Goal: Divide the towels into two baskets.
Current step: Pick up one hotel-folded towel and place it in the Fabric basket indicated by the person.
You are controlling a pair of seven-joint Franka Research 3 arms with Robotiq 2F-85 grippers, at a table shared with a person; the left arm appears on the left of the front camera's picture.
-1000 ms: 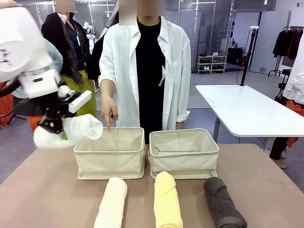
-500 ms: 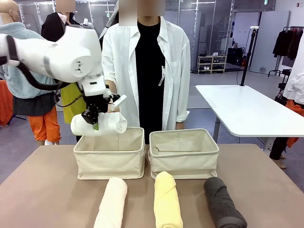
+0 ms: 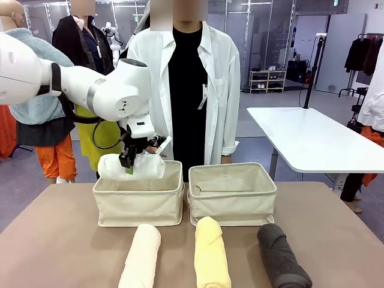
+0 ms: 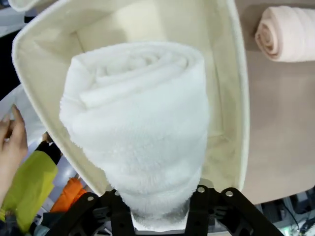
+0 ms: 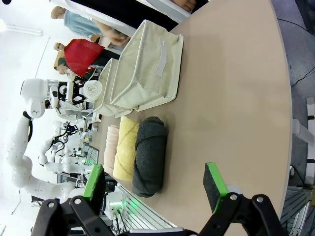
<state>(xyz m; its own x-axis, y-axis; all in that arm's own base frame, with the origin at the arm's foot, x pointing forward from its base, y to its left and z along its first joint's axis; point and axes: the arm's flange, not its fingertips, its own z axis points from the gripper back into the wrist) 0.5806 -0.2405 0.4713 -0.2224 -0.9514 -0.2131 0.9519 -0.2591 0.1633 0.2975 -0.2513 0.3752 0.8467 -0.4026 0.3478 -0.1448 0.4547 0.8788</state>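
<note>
Nearest you, your right tool (image 5: 153, 181) stood wide open over the worktop (image 5: 231, 98), nothing between its pads. The cream towel (image 3: 141, 255) lay at 6 o'clock of the left basket (image 3: 138, 207). The pale yellow towel (image 3: 211, 252) lay at 6 o'clock of the right basket (image 3: 234, 207), and the dark grey towel (image 3: 282, 257) at its 5 o'clock. Your left tool (image 3: 128, 168) had the white towel (image 3: 147, 168) between its jaws at the left basket's rim; you couldn't tell whether they pinched it.
</note>
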